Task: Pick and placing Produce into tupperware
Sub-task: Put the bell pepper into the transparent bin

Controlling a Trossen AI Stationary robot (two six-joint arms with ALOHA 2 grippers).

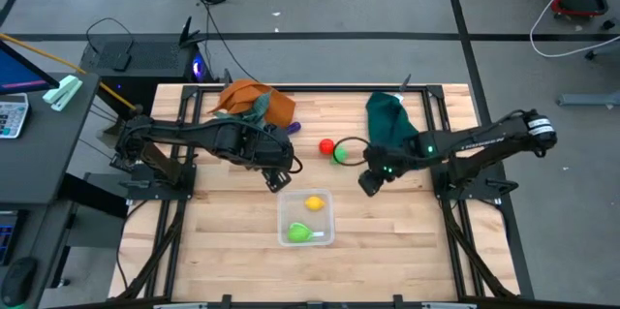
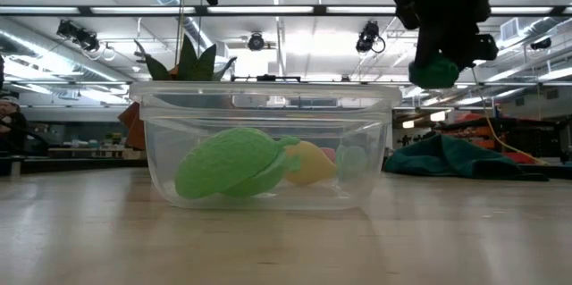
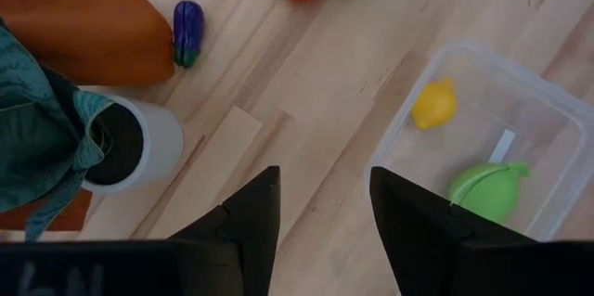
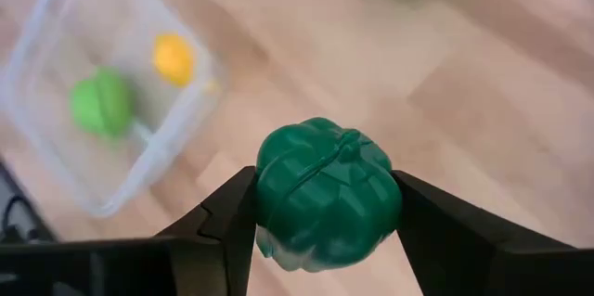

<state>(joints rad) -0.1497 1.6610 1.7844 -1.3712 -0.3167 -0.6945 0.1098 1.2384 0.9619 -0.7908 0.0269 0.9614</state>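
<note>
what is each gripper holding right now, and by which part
The right gripper holds a dark green pepper, clamped across its two sides. The left gripper is open and holds nothing.

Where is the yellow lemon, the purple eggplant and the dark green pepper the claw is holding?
yellow lemon (image 3: 434, 104): left wrist view, middle of its body.
purple eggplant (image 3: 187, 29): left wrist view, middle of its skin.
dark green pepper (image 4: 327, 191): right wrist view, its top, between the claw fingers.

Both arms (image 1: 194, 135) are matte black, jointed tubes on black frames; the right arm (image 1: 484, 141) shows small green lights.
</note>
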